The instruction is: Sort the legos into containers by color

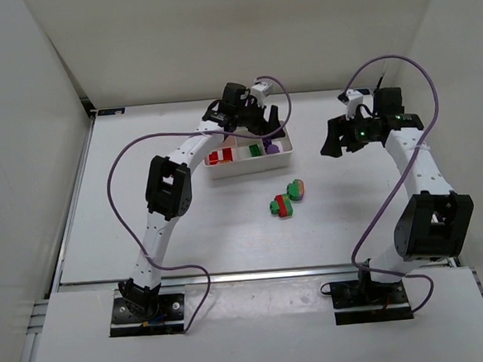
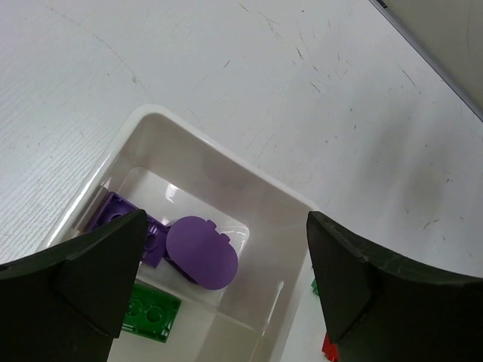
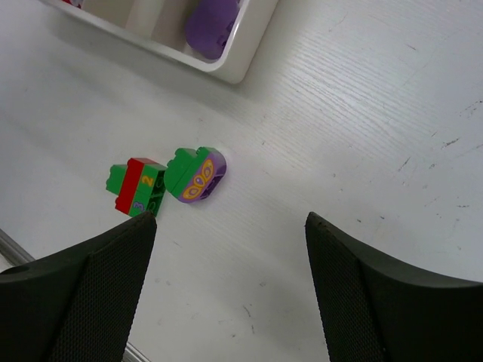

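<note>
Sorting partway: two mixed stacks left out on the desk (image 1: 187,226).

I'm seeing the white tray (image 1: 249,167) holding red bricks (image 1: 219,157) left, a green brick (image 1: 255,149) middle, purple bricks (image 2: 201,251) right. The left end effector (image 1: 262,123) is hovering released and empty over the purple compartment. The right end effector (image 3: 230,220) is hanging released above the green-and-red stack (image 3: 137,186) and green-and-purple stack (image 3: 196,173), which are lying just beside each other near the tray. I'm judging both need splitting first.

arms (image 1: 152,237): white links, black joints; cables (image 1: 110,182): purple; green light (image 1: 359,128) near right wrist, possibly an LED
</note>
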